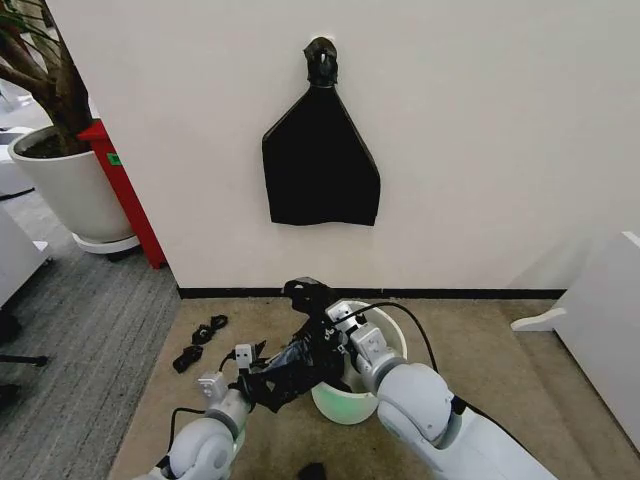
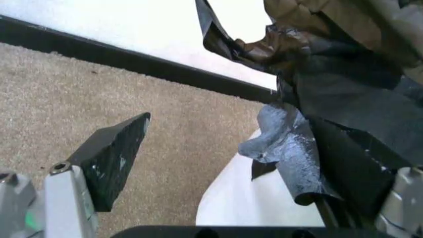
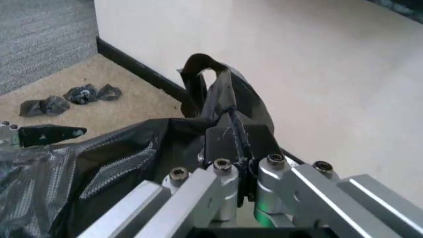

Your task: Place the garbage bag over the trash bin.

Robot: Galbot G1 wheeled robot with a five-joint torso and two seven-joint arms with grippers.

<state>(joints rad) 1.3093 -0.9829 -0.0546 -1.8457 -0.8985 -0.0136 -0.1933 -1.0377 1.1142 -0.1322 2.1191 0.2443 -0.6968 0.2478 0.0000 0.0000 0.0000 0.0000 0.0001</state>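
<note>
The trash bin (image 1: 388, 340), a small white bucket, stands on the beige carpet close to the wall. The garbage bag (image 1: 292, 368) is crumpled, glossy black, held up over the bin's left side and stretching toward my left gripper. My right gripper (image 1: 335, 318) is over the bin and shut on a fold of the bag (image 3: 233, 130), which loops up above its fingertips. My left gripper (image 1: 240, 362) is to the left of the bin. It stands open (image 2: 258, 148), with one bare finger (image 2: 114, 157) over the carpet and the bag's edge (image 2: 290, 148) lying by the other finger. The bin's wall (image 2: 241, 201) shows below.
A flat black bag (image 1: 320, 165) hangs on the wall above. Black scraps (image 1: 200, 340) lie on the carpet to the left. A large plant pot (image 1: 65, 185) and a red post (image 1: 125, 195) stand at far left, white furniture (image 1: 600, 330) at right.
</note>
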